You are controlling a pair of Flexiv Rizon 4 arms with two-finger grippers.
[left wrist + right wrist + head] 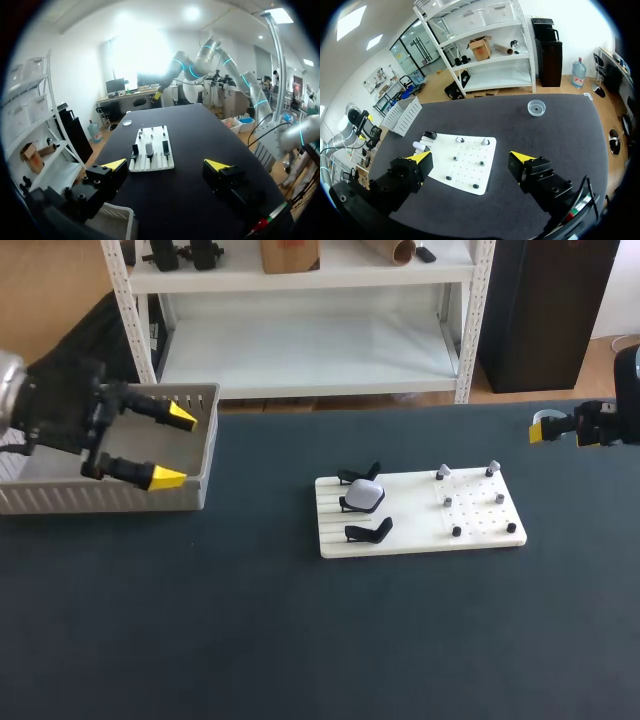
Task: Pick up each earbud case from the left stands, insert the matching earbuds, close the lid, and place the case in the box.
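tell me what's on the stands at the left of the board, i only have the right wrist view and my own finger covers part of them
observer: The head view shows three black stands in a row on the white board. Only the middle one holds a white earbud case; the other two are empty.
operator: ok and where's the left gripper
observer: The left gripper is open and hovers over the right end of the grey box, well apart from the board.
operator: how does my gripper sit relative to the board
observer: The right gripper is out by the right edge of the table, off to the board's right and not above it.
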